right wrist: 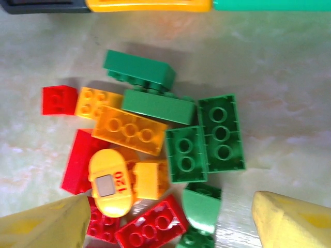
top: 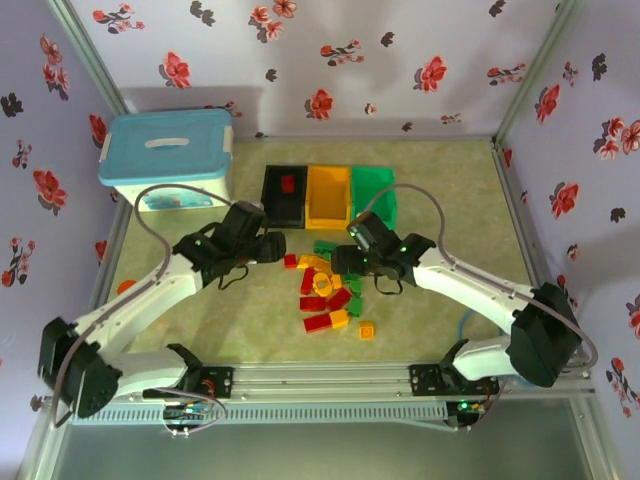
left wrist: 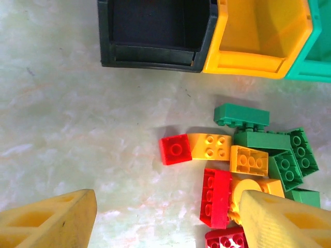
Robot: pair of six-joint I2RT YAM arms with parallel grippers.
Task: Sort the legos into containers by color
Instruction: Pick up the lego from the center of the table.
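Observation:
The legos (top: 325, 290) lie in a mixed red, orange-yellow and green pile at mid-table. Behind them stand the black bin (top: 270, 205), the yellow bin (top: 329, 200) and the green bin (top: 373, 190); one red brick (top: 288, 183) lies in the black bin. My left gripper (top: 275, 246) is open at the pile's left edge, bare table between its fingers (left wrist: 51, 219), a red brick (left wrist: 215, 197) by the right one. My right gripper (top: 345, 263) is open over the pile, above a long red brick (right wrist: 152, 227) and a yellow rounded piece (right wrist: 109, 183).
A white storage box with a light-blue lid (top: 170, 160) stands at the back left. One orange brick (top: 367, 329) lies apart, nearer the front rail. Floral walls close in the table on three sides.

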